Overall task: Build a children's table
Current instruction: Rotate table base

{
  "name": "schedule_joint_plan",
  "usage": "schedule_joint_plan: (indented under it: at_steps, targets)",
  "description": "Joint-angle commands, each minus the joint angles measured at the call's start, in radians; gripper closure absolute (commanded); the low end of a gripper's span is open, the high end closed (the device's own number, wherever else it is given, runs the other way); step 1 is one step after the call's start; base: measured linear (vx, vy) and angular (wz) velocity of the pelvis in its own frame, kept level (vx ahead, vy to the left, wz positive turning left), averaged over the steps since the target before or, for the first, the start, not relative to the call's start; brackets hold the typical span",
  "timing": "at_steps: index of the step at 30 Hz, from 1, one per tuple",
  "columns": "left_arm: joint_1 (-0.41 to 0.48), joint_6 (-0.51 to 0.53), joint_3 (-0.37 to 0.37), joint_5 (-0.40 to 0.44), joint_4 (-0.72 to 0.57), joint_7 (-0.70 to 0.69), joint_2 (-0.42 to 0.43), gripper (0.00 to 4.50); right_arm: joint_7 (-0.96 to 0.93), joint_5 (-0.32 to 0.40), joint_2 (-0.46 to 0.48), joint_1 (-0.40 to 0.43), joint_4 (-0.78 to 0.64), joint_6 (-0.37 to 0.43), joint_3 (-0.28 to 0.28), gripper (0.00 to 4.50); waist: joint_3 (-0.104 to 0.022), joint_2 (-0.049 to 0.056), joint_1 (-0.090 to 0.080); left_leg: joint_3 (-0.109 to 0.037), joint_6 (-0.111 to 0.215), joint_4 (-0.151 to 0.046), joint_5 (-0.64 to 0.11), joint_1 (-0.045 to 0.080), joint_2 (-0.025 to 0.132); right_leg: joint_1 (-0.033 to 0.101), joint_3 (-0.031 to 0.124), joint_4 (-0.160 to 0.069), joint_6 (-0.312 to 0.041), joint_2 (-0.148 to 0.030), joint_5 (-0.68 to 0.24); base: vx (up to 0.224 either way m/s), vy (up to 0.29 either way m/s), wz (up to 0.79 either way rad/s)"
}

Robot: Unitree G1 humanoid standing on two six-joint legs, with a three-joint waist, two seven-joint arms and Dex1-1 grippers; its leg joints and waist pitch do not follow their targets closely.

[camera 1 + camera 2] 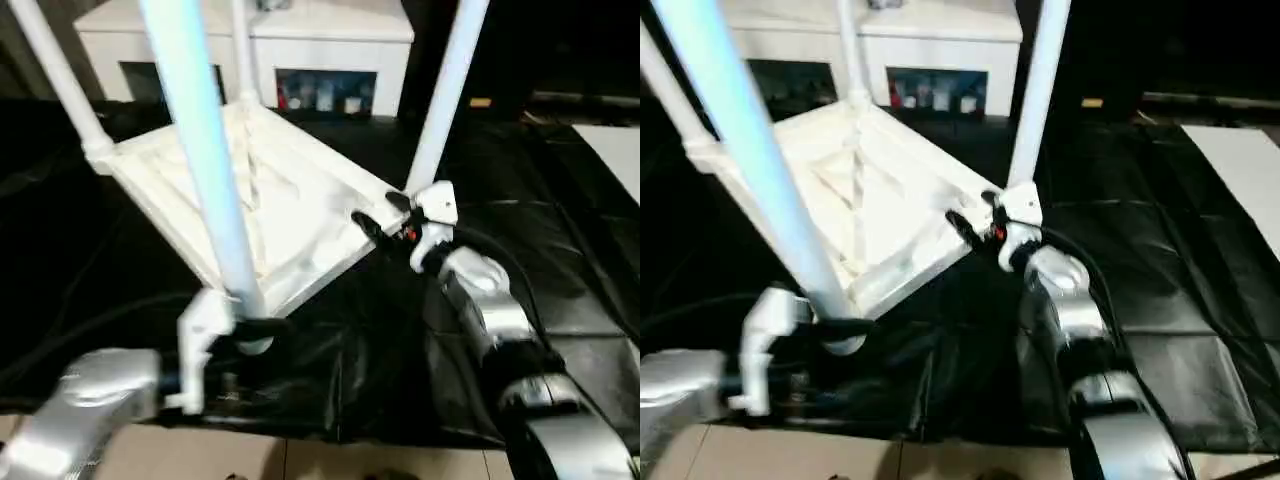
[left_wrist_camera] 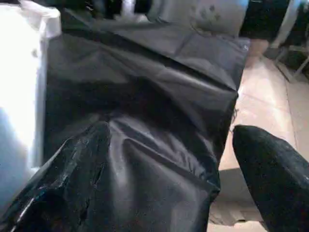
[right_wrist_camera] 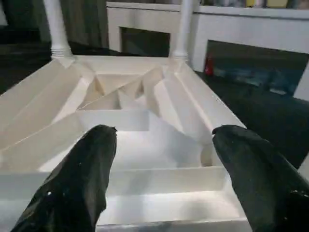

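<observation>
behind the work there's a white cabinet [image 1: 330, 45] with glass-fronted compartments, a few small coloured things sitting inside one of them, too blurry to name. off to the right on the black sheet lies a flat white panel [image 1: 1240, 170]. the children's table [image 1: 270, 200] is flipped upside down on the black plastic sheet [image 1: 560, 250], ribbed underside facing up, tilted so one corner points toward the robot. four white legs stick up from its corners: the near leg [image 1: 205, 150] rises big and blurred right in front of the head camera and blocks a chunk of the tabletop, another leg [image 1: 445, 90] stands at the right corner, and two more at the left and far corners. the left gripper [image 1: 250, 330] is at the foot of that near leg, black fingers wrapped around its base, closed on it; in the left wrist view one black finger [image 2: 275, 179] sits over the crumpled sheet with the white leg just beside. the right gripper [image 1: 385, 222] is at the right corner of the table, right by the base of the leg there, and its wrist view shows the two fingers [image 3: 82, 179] spread wide apart over the ribbed underside, holding nothing. the sheet covers the floor, with pale tile [image 1: 300, 460] showing at its near edge.
</observation>
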Motion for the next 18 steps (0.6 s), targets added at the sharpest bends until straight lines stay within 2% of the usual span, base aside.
schedule_joint_plan:
  at_steps: [1, 3, 7, 10, 11, 12, 14, 17, 18]
  targets:
    - [0.009, -0.016, 0.054, -0.022, 0.000, -0.017, 0.020, 0.02, 0.011, 0.011, -0.016, 0.023, -0.066, 0.035, 0.003, 0.87, -0.055, 0.004, -0.002, -0.003, 0.028, -0.086, -0.271, 0.011, 0.024, 0.040, 0.022, -0.069, -0.214, -0.028, -0.232, 0.000, 0.000, 0.00]
    - [0.029, -0.022, 0.113, -0.055, 0.018, -0.026, 0.038, 0.02, 0.007, 0.009, -0.026, 0.068, -0.141, 0.084, 0.012, 0.87, -0.054, 0.005, 0.000, -0.003, 0.023, -0.086, -0.270, 0.011, 0.023, 0.040, 0.024, -0.069, -0.208, -0.027, -0.225, 0.000, 0.000, 0.00]
    - [0.057, -0.032, 0.157, -0.069, 0.057, -0.045, 0.069, 0.02, -0.034, -0.007, -0.037, 0.106, -0.194, 0.133, 0.011, 0.87, -0.055, 0.008, -0.001, -0.003, 0.019, -0.087, -0.274, 0.013, 0.022, 0.037, 0.024, -0.069, -0.209, -0.027, -0.223, 0.000, 0.000, 0.00]
    - [0.074, -0.041, 0.170, -0.056, 0.091, -0.065, 0.097, 0.02, -0.064, -0.019, -0.042, 0.120, -0.206, 0.149, 0.003, 0.87, -0.051, 0.004, -0.003, -0.005, 0.013, -0.090, -0.300, 0.010, 0.021, 0.038, 0.024, -0.073, -0.188, -0.027, -0.273, 0.000, 0.000, 0.00]
    - [0.074, -0.041, 0.170, -0.056, 0.091, -0.065, 0.097, 0.02, -0.064, -0.019, -0.042, 0.120, -0.206, 0.149, 0.003, 0.87, -0.052, 0.009, -0.004, -0.005, 0.003, -0.089, -0.319, 0.016, 0.021, 0.032, 0.025, -0.077, -0.179, -0.027, -0.300, 0.000, 0.000, 0.00]
    - [0.076, -0.050, 0.184, -0.054, 0.115, -0.066, 0.107, 0.02, -0.083, -0.028, -0.046, 0.134, -0.226, 0.180, -0.007, 0.87, -0.051, 0.010, -0.004, -0.006, 0.001, -0.091, -0.323, 0.015, 0.021, 0.033, 0.026, -0.077, -0.179, -0.027, -0.302, 0.000, 0.000, 0.00]
    - [0.064, -0.059, 0.199, -0.054, 0.139, -0.053, 0.103, 0.02, -0.126, -0.048, -0.053, 0.142, -0.234, 0.217, -0.021, 0.87, -0.052, 0.009, -0.001, -0.005, -0.004, -0.091, -0.310, 0.018, 0.020, 0.032, 0.027, -0.076, -0.176, -0.025, -0.284, 0.000, 0.000, 0.00]
    - [0.042, -0.068, 0.204, -0.048, 0.161, -0.028, 0.094, 0.02, -0.182, -0.063, -0.061, 0.140, -0.226, 0.250, -0.036, 0.87, -0.055, 0.010, 0.001, -0.003, -0.006, -0.088, -0.287, 0.020, 0.020, 0.032, 0.027, -0.072, -0.189, -0.024, -0.228, 0.000, 0.000, 0.00]
    - [0.032, -0.072, 0.203, -0.043, 0.172, -0.016, 0.089, 0.02, -0.209, -0.071, -0.064, 0.138, -0.219, 0.261, -0.043, 0.87, -0.056, 0.010, 0.002, -0.004, -0.004, -0.089, -0.273, 0.018, 0.019, 0.036, 0.027, -0.069, -0.193, -0.025, -0.211, 0.000, 0.000, 0.00]
